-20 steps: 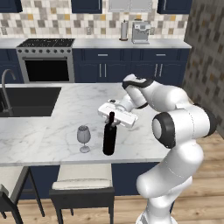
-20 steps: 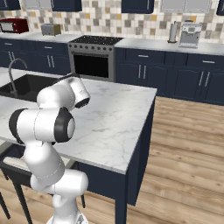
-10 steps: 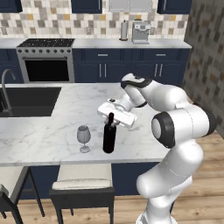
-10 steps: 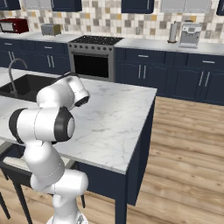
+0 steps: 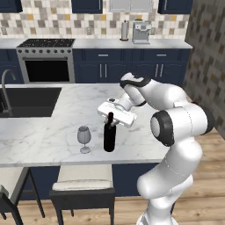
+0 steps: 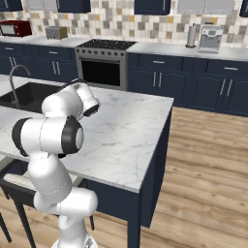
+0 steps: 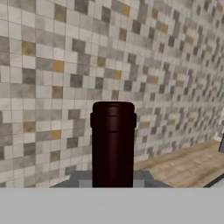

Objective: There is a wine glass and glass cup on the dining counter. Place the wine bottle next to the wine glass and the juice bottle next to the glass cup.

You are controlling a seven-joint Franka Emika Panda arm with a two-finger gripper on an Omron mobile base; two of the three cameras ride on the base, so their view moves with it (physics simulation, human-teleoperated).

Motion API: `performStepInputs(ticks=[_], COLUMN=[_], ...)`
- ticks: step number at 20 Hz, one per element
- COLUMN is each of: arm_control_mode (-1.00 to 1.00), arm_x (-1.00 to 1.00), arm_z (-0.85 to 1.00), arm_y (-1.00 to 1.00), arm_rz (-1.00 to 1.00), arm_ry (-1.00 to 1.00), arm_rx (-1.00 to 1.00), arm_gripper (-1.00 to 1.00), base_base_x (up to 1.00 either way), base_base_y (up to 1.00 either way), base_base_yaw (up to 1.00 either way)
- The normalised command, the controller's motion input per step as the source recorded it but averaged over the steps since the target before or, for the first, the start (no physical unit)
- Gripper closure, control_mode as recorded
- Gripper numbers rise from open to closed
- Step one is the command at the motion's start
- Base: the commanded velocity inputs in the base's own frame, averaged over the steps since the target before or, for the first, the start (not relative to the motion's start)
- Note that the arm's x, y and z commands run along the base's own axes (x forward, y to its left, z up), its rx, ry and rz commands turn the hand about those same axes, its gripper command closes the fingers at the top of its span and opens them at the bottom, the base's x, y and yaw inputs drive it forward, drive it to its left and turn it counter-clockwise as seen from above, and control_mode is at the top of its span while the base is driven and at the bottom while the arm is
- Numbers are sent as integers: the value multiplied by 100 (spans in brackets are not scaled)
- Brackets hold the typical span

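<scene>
Wine bottle: upright just above bench, neck clenched in tool; wine glass just beside, at 9 o'clock

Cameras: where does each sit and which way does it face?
Left base view: behind-left, looking over the dining counter at wine glass and wine bottle; arm and gripper show.
Right base view: behind-right, facing the same counter; arm lower left.
Hand view: along the jaws, bottle cap against tiled wall.
Shared: counter, stove.

Bright, even rendered light, faint soft shadows (no glare); hand view slightly soft.
</scene>
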Motion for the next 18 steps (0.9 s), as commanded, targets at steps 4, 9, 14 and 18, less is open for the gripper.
performStepInputs(ticks=[4, 9, 14, 18], arm_control_mode=[-100, -100, -100, -100], arm_x=[21, 15, 9, 10], arm_z=[-7, -8, -8, -7], arm_y=[3, 8, 16, 15], arm_rz=[0, 0, 0, 0], arm_ry=[0, -3, -1, -2], arm_rx=[0, 0, 0, 1], arm_gripper=[100, 100, 100, 100], base_base_x=[0, 0, 0, 0], base_base_y=[0, 0, 0, 0], base_base_yaw=[0, 0, 0, 0])
